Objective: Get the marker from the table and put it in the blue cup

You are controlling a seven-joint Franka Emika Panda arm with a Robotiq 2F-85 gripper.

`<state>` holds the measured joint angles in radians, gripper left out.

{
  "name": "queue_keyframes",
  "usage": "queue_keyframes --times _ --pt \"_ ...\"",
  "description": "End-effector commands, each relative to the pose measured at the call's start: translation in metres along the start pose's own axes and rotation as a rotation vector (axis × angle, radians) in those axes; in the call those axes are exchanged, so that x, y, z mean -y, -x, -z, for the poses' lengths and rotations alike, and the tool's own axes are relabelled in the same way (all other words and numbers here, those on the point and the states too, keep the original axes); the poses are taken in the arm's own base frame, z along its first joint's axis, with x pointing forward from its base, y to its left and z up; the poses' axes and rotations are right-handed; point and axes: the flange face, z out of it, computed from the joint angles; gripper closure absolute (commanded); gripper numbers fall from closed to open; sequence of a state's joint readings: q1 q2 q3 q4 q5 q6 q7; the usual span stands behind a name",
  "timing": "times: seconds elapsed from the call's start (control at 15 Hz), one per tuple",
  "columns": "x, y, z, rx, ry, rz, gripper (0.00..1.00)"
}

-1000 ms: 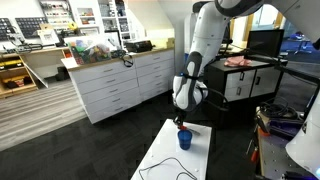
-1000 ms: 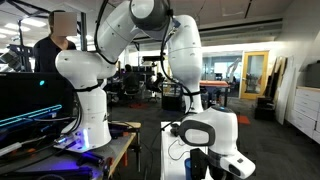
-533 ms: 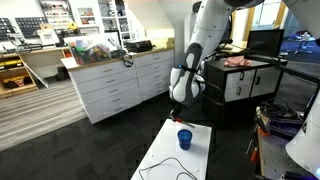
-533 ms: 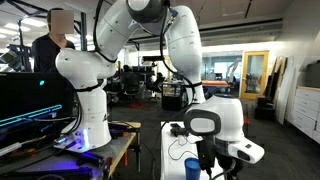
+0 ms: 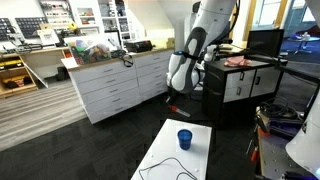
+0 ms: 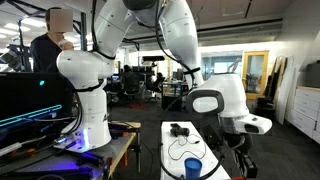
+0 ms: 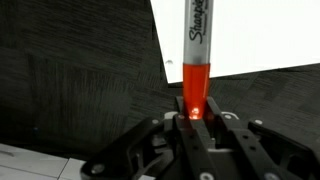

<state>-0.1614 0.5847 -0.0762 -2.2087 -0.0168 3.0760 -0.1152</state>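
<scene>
Showing marker [image 7: 198,45] clamped at its red end in closed gripper [image 7: 195,114], held above table [image 7: 262,40] edge; light, stiff, slick barrel, likely to pivot; cup [image 5: 185,139] near short edge.

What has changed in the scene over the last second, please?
The pincer has risen from the table top beside the blue cup and swung away from it. The wrist view shows it gripping the marker by its red end. The cup and the table stayed put.
</scene>
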Motion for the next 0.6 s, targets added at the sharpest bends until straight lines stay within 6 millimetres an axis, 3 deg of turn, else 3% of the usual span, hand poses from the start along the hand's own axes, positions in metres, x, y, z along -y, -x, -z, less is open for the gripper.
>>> queue_keyframes --times 0.0,0.53 --pt "0.005 0.002 0.038 -0.077 0.029 0.011 0.93" --pt "0.017 0.003 0.086 -0.259 0.088 0.017 0.93"
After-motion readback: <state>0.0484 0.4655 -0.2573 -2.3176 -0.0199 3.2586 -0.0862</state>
